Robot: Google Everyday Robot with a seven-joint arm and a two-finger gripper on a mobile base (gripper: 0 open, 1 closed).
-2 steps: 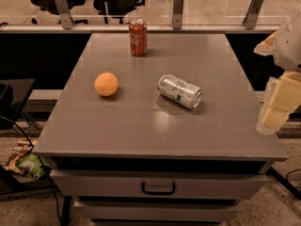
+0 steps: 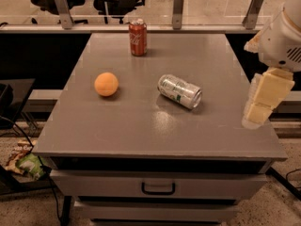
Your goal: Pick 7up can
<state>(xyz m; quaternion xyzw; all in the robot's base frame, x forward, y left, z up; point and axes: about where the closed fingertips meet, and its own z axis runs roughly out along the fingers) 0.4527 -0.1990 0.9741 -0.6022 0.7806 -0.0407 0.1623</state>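
Far left, a crumpled snack bag (image 2: 26,164) is being shown on the floor, below the grey table (image 2: 117,131). On the table's left part, an orange (image 2: 106,84) is being shown. Further right, near the back edge, a red cola can (image 2: 138,37) is being shown upright. The 7up can (image 2: 179,91) is being shown lying on its side near the table's middle, right of the orange and apart from it and the red can. The gripper (image 2: 257,114) is being held at the table's right edge, pointing down, well apart from the 7up can; whether it is spread or closed cannot be told.
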